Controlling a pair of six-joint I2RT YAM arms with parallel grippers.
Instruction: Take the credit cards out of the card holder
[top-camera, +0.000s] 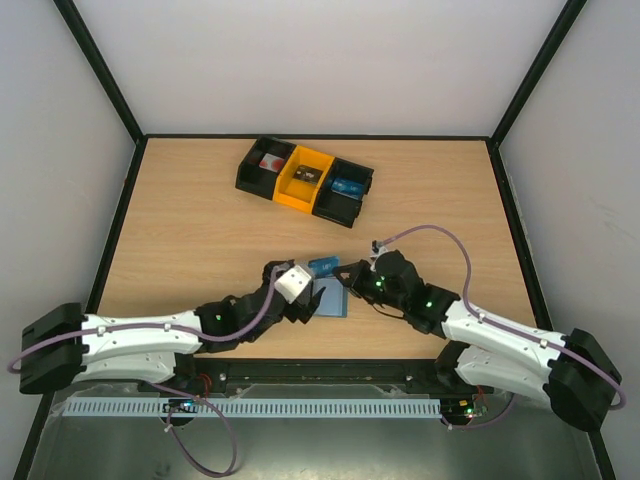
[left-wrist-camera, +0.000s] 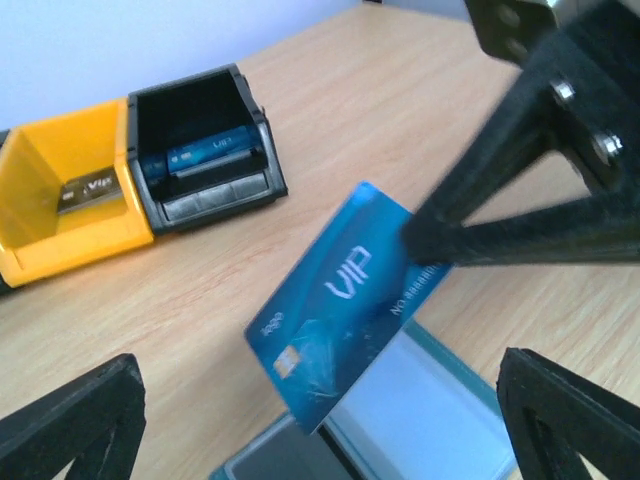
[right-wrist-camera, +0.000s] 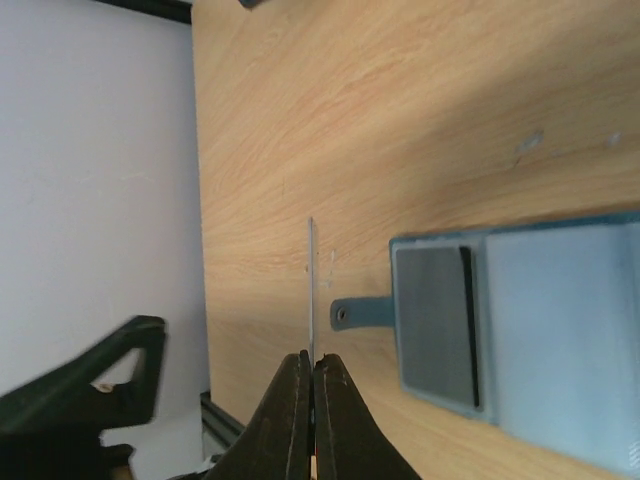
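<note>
Pinched edge-on between the closed fingers of my right end effector is a credit card, stiff glossy blue plastic with a chip and VIP lettering, lifted clear of the card holder, which lies open and flat on the tabletop near the middle of its near edge. I judge this card is pulled out, so the next move calls for carrying it away unbent, perhaps to the black-and-yellow tray by the far edge. My left end effector stands wide and empty just beside the holder, a soft slate-blue rectangle with a dark pocket and small tab.
</note>
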